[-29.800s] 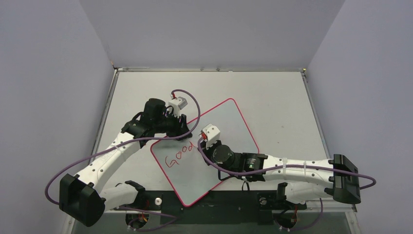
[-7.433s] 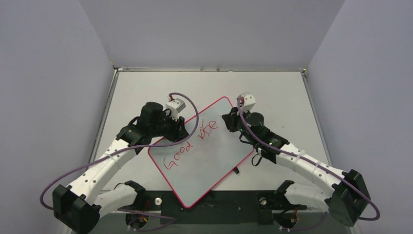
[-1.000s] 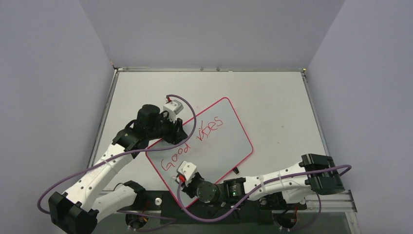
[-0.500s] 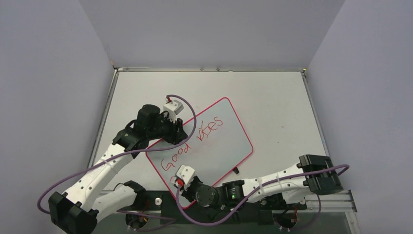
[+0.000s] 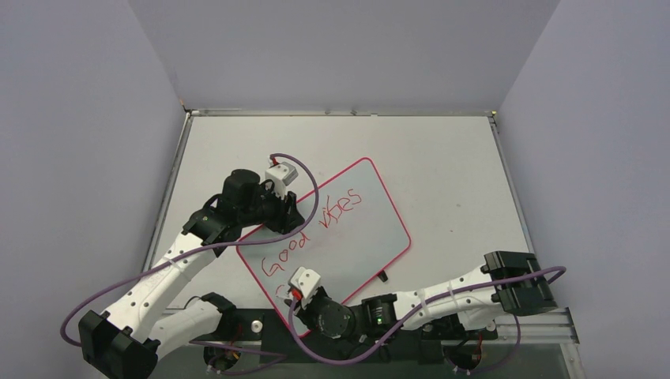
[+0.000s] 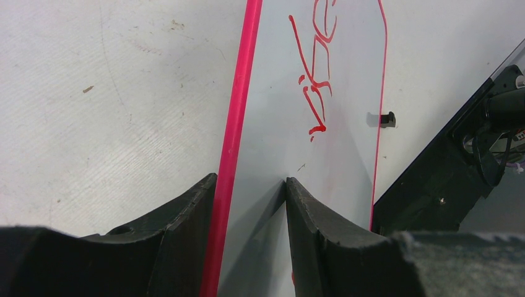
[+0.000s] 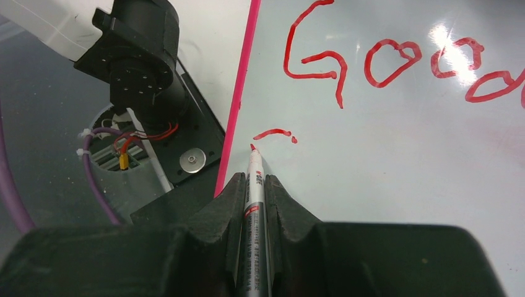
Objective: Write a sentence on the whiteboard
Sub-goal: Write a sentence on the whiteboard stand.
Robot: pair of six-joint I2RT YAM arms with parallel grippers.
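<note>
a pale grey desk (image 5: 442,158) fills the floor of a plain grey-walled booth. on its near-left part a large glossy white whiteboard with a thin pink frame (image 5: 359,241) is held up tilted and askew, its near corner by the black base rail (image 5: 411,322). the red handwritten sentence (image 5: 286,255) reads "good vibes" across it, with a short red curve below the "g". the right claw (image 7: 254,182) is closed on a grey-barrelled red-tipped marker (image 7: 253,166), its tip touching the board by that curve. the left claw (image 6: 251,179) is narrowly parted, holding the far-left frame edge.
</note>
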